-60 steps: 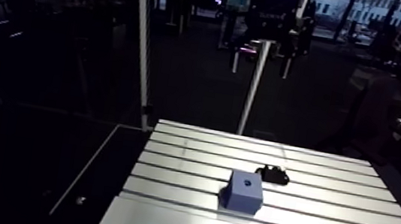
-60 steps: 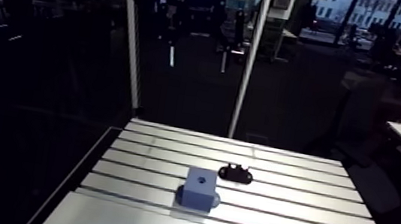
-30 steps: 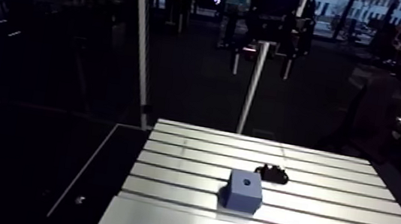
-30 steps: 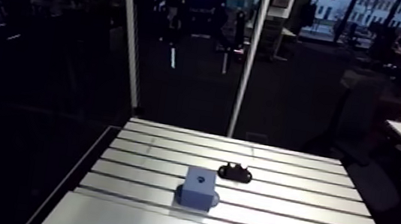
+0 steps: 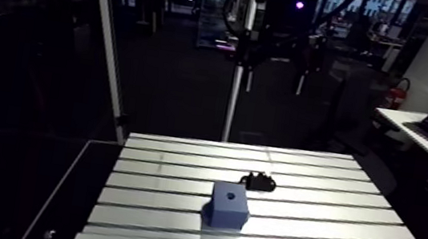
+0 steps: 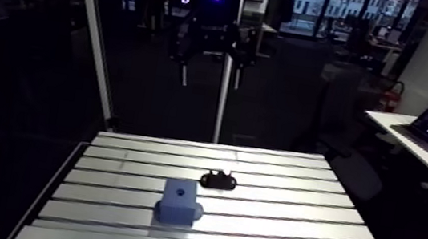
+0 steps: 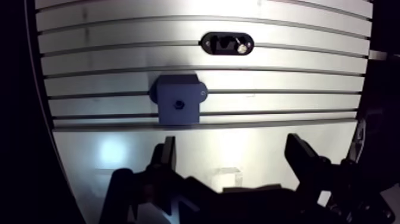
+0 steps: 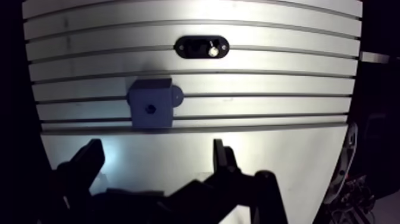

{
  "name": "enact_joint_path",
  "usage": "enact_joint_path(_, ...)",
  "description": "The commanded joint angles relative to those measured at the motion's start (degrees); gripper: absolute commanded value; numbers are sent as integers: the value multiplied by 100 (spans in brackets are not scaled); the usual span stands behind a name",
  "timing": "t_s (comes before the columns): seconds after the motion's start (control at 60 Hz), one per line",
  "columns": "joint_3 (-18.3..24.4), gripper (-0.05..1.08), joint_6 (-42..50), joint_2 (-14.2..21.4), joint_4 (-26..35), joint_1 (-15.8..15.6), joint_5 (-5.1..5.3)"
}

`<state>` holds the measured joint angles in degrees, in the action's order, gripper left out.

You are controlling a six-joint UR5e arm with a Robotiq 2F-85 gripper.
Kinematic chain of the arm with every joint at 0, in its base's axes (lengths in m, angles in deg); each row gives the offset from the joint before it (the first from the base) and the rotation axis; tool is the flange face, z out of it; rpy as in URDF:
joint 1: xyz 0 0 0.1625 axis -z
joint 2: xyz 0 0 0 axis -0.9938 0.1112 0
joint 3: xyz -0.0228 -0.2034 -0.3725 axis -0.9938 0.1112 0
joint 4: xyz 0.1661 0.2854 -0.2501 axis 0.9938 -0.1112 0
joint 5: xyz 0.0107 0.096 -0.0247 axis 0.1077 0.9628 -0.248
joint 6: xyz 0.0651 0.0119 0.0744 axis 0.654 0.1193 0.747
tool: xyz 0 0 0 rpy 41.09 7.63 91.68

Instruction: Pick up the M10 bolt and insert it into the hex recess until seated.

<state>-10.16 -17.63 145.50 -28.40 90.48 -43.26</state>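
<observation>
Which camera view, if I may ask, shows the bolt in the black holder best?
The wrist view: looking down, it shows the bolt as a bright spot inside the black holder. The arm view shows only the holder, small and dark beyond the blue block; the bolt cannot be made out.

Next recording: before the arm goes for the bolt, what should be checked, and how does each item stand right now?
1. Gripper open and empty: ok.
2. Bolt in view, lying in its black holder: ok.
3. Blue block flat on the table, apart from the holder: ok.
4. Recess facing up, uncovered: ok; clear inside: cannot tell.
5. Gripper lined up over the bolt: not ok; the bolt lies ahead of it, beyond the block.
</observation>
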Motion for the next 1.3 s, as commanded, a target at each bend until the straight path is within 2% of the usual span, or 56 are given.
enact_joint_path(0.017,-396,1,-141,-4,-741,277,15)
enact_joint_path(0.267,-936,1,-408,-57,-1602,439,24)
enact_joint_path(0.3,-1055,1,-438,-82,-1842,521,72)
enact_joint_path(0.45,-1235,1,-457,-116,-2042,643,194)
enact_joint_path(0.517,-1325,1,-466,-227,-2164,792,291)
enact_joint_path(0.667,-1387,1,-589,-394,-2230,825,382)
enact_joint_path(0.717,-1431,1,-663,-472,-2295,850,465)
enact_joint_path(0.733,-1431,1,-663,-472,-2295,850,465)
enact_joint_path(0.767,-1474,1,-668,-622,-2476,928,509)
enact_joint_path(1.0,-1513,2,-633,-802,-2733,888,455)
enact_joint_path(1.033,-1521,6,-625,-827,-2748,888,455)
enact_joint_path(1.067,-1522,14,-624,-879,-2758,888,471)
enact_joint_path(1.3,-1591,30,-666,-995,-2792,888,473)
